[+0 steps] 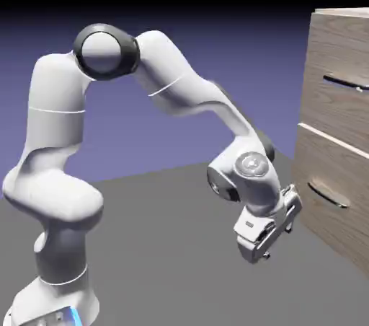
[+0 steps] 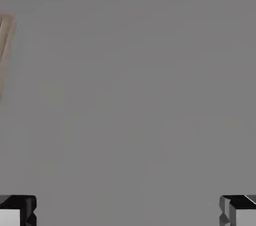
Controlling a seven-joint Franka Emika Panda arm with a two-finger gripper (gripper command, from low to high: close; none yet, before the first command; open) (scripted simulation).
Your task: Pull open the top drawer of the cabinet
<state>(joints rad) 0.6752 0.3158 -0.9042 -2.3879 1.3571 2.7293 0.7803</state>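
We see a flat grey counter (image 1: 166,245) with a blue-violet wall behind it. At the right edge of the exterior view stands the cabinet (image 1: 339,29), tall and made of light brown wood. The top drawer (image 1: 339,94) sits high up on it, and its thin dark handle (image 1: 346,84) lies flat against the front. We see the drawer shut, flush with the cabinet. Below it is the lower drawer (image 1: 335,195) with a pale curved handle (image 1: 328,195) and a white strip along its top. The white arm (image 1: 173,86) bends up from the lower left and down again. Our claw (image 1: 277,241) hangs low, near the lower drawer but not touching it, and well below the top drawer's handle. In the hand view we see mostly grey counter (image 2: 130,95), with a bit of brown wood at the left edge. The two finger tips (image 2: 17,212) sit far apart in the bottom corners, so the claw is spread wide with nothing between.
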